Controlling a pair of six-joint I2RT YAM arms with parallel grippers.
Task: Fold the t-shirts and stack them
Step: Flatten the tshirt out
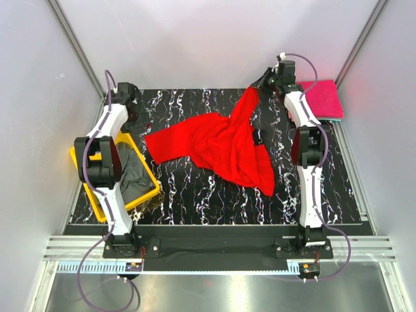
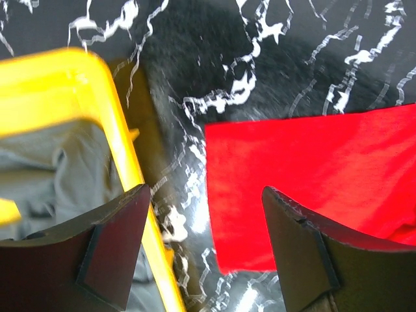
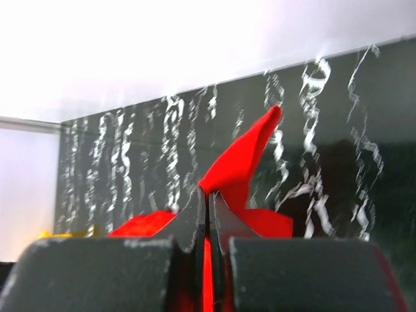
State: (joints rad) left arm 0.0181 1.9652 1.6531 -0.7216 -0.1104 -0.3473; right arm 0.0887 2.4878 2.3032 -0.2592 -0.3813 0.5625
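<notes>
A robotics lab cell is suggested: the black marbled surface (image 1: 195, 195) is enclosed by plain white panels (image 1: 208, 45) on aluminium framing (image 1: 78, 49), and two cabled robot arms (image 1: 311, 169) are bolted to a metal rail (image 1: 214, 250).

A: State of the red t-shirt (image 1: 221, 146)?
B: Bright, crumpled, spread in the middle, one corner raised toward the far right.
A: And the magenta-pink t-shirt (image 1: 323, 99)?
B: Folded flat, far right.
A: The dark grey t-shirt (image 1: 134, 170)?
B: Bunched at the left, well apart from the magenta-pink one.

left arm (image 1: 109, 125): bent, jaws spread | right arm (image 1: 304, 116): extended, jaws clamped on red t-shirt (image 1: 221, 146)
</notes>
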